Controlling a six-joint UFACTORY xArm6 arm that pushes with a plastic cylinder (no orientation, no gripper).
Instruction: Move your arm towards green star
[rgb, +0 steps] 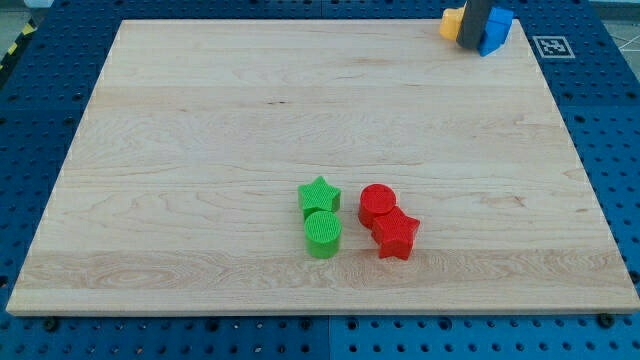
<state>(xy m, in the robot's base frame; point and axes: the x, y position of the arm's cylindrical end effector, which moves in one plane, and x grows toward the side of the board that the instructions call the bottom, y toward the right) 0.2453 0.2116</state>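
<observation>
Blue perforated bench surrounds a pale wooden board that fills most of the view. A fiducial tag lies on the bench off the board's top right corner.

Rod: dark, entering at the view's top right. My tip sits at the board's top edge, wedged between two blocks. It has no jaws and holds nothing; it rests against or just beside the blocks on either side, contact not confirmable.

Blocks at the tip: a yellow block on the view's left of the rod, shape unclear; a blue block on its right, shape partly hidden.

Task item: green star lies below board centre, well apart from my tip, toward the view's bottom left of it. A green cylinder touches it on the lower side.

Just right of that pair: a red cylinder with a red star touching it below.
</observation>
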